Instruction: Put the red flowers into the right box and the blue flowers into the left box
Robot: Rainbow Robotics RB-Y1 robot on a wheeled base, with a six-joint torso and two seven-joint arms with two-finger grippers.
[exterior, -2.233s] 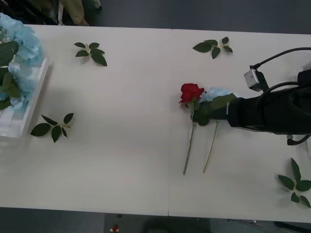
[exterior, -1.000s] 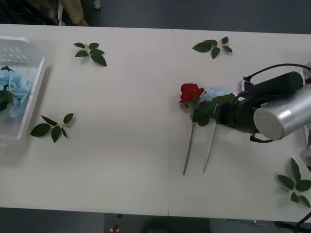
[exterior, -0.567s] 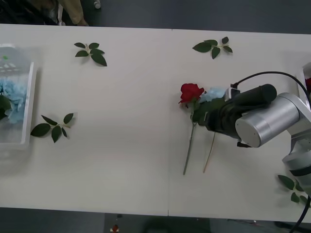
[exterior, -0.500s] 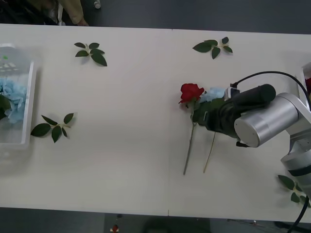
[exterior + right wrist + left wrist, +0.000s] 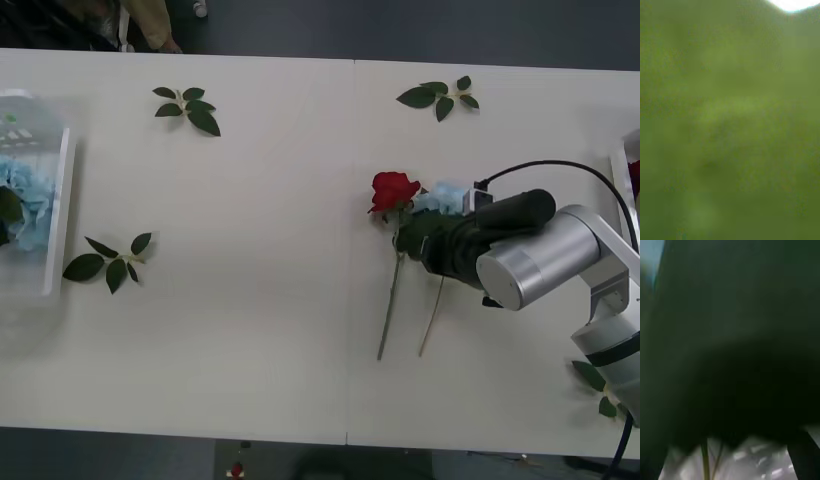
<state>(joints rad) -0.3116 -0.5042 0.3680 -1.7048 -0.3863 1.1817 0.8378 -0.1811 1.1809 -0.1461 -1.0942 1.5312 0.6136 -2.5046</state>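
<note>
Where my right arm reaches in from the frame's right, my right gripper [image 5: 425,243] sits down among the leaves of the blue flower [image 5: 445,195] at centre right; I cannot tell how far it is open. Just left of it lies the rose [image 5: 394,190], stem running toward the lower edge. More blue flowers fill the left box [image 5: 55,215] at far left.
</note>
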